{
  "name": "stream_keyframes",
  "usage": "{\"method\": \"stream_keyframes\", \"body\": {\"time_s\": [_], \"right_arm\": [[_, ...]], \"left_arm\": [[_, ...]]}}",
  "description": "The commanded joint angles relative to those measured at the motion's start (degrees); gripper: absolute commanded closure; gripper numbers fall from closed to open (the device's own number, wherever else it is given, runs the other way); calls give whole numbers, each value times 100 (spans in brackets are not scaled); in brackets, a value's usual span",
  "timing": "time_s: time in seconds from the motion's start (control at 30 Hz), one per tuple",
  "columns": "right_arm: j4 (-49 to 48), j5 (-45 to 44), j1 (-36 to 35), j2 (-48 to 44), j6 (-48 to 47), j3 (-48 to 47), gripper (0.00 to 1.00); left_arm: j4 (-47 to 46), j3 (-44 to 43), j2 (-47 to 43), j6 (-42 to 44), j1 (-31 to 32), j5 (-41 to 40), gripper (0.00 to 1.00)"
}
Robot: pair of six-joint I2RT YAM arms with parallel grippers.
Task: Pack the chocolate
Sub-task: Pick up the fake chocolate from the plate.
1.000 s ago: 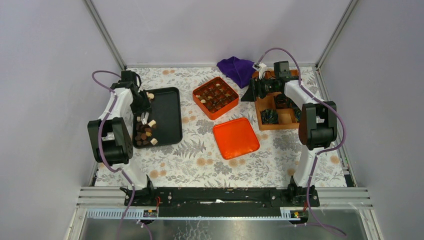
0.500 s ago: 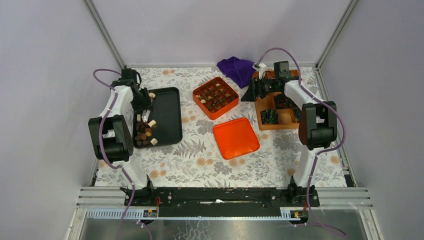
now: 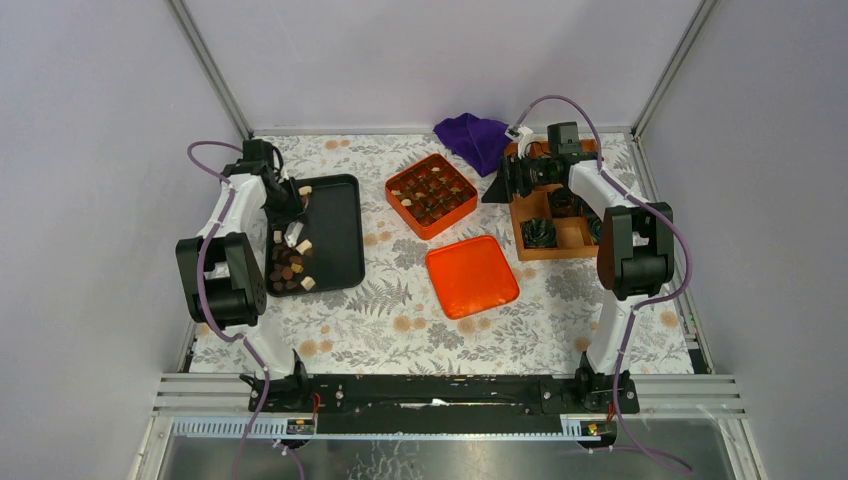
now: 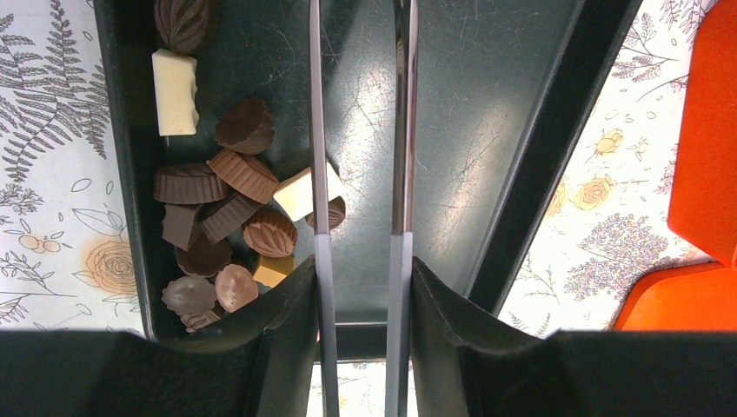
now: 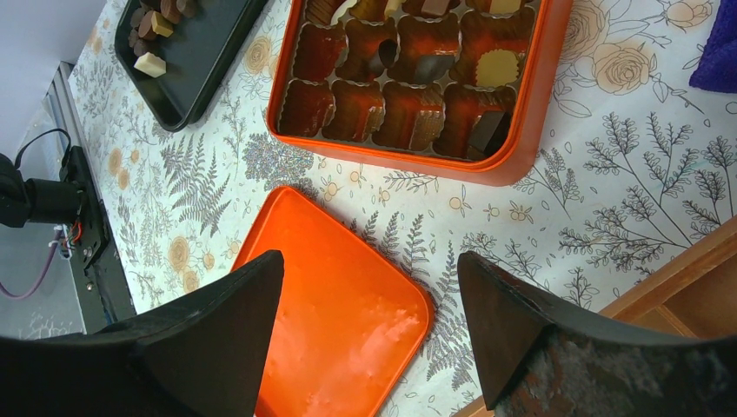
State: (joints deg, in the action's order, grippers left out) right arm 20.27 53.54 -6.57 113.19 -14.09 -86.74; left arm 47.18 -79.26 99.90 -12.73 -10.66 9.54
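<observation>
Roughly half the packing looks done. From above, the orange box (image 3: 408, 215) at the far middle of the tabletop has pieces in many cells, and its lid (image 3: 471, 276) lies off just beside it. Loose chocolate (image 3: 288, 268) crowds the near-left corner of the black tray (image 3: 335, 230), under the left gripper (image 3: 291, 236). Left wrist: its fingers stand slightly apart over bare tray, holding nothing, with 1 white piece (image 4: 295, 193) just beside them. Right wrist: the right gripper (image 5: 369, 261) gapes wide and empty, and several box cells look unfilled.

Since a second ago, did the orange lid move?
No. The lid is in the same place, still just in front of the box.
</observation>
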Motion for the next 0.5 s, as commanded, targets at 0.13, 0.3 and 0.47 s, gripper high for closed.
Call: {"method": "stream_keyframes", "body": {"time_s": [0.13, 0.3, 0.47], "right_arm": [[-76, 174, 37, -173, 20, -71, 19], [-68, 170, 33, -167, 11, -71, 19], [-74, 166, 33, -157, 11, -71, 19]], "left_arm": [[-24, -396, 223, 153, 67, -140, 54], [11, -510, 318, 246, 131, -172, 54], [30, -588, 417, 309, 156, -233, 55]]}}
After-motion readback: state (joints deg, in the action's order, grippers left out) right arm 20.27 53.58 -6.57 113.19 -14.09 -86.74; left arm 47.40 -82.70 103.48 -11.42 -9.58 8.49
